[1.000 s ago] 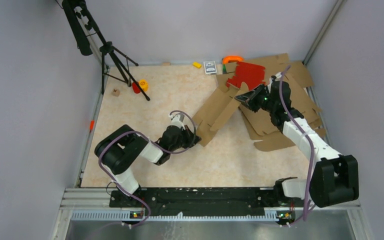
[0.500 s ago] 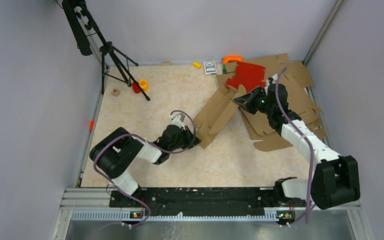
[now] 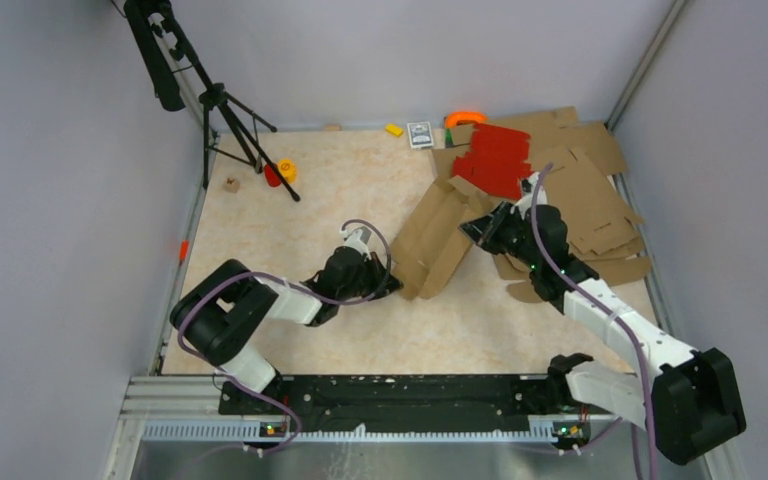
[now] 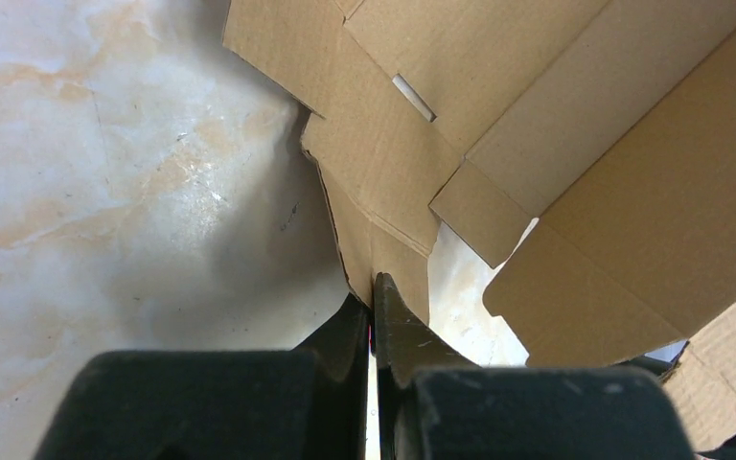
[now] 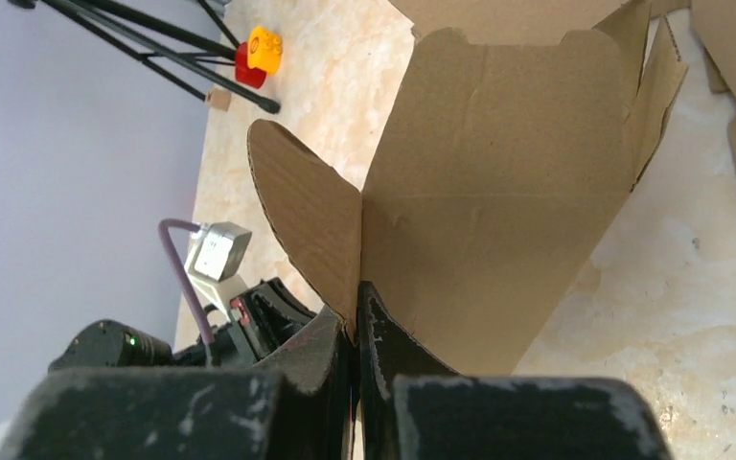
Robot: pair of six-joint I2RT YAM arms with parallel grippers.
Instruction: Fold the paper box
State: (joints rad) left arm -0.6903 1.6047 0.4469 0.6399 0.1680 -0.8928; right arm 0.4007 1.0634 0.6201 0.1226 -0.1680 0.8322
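Over the bench, left fingers and right fingers pinch tight on edges of the paper box, so an uneven pull could tear a flap.

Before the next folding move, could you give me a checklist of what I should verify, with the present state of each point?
1. Left gripper shut on a near corner flap of the paper box: ok.
2. Right gripper shut on a flap at the box's other side: ok.
3. Box panels partly raised off the table, not lying flat: ok.
4. Box apart from the red cardboard sheets: cannot tell; its far end lies close to them.
5. Tripod well away from both arms: ok.
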